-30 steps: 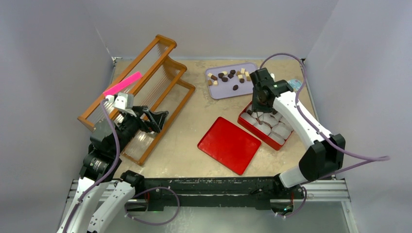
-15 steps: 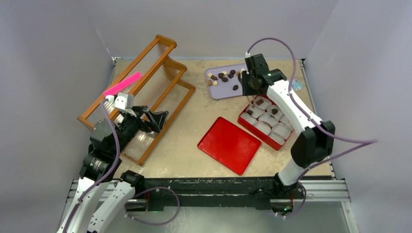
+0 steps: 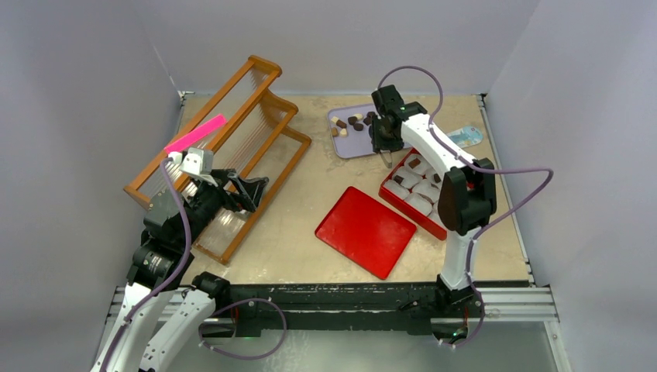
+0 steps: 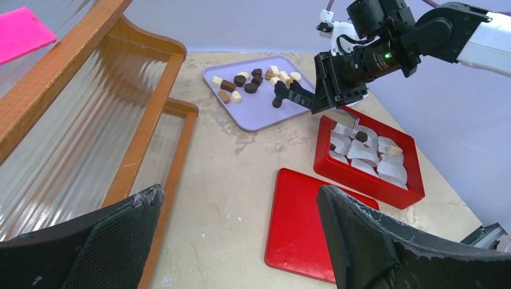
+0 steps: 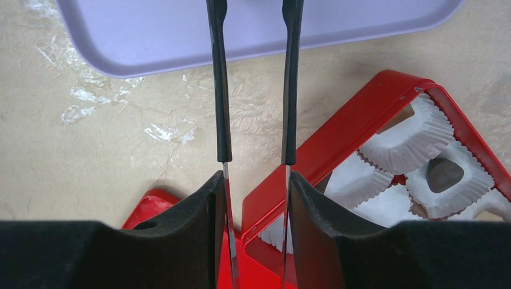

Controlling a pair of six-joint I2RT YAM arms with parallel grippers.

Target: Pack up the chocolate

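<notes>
right gripper [image 5: 253,90]: tines apart, empty, at the near edge of the flat lavender plastic tray [image 4: 259,115]
tiny brown and cream chocolate pieces [image 4: 250,81]: on tray; straddle one alone, pinch gently
left gripper [image 4: 238,223]: wide apart

wooden rack [image 3: 232,139] with clear ribbed panels on the left, pink strip [image 3: 194,133] resting on top, lavender tray [image 3: 360,147] at the back, red box [image 4: 367,185] of white paper cups [image 4: 361,165], flat red lid [image 3: 366,231] just beside it
</notes>
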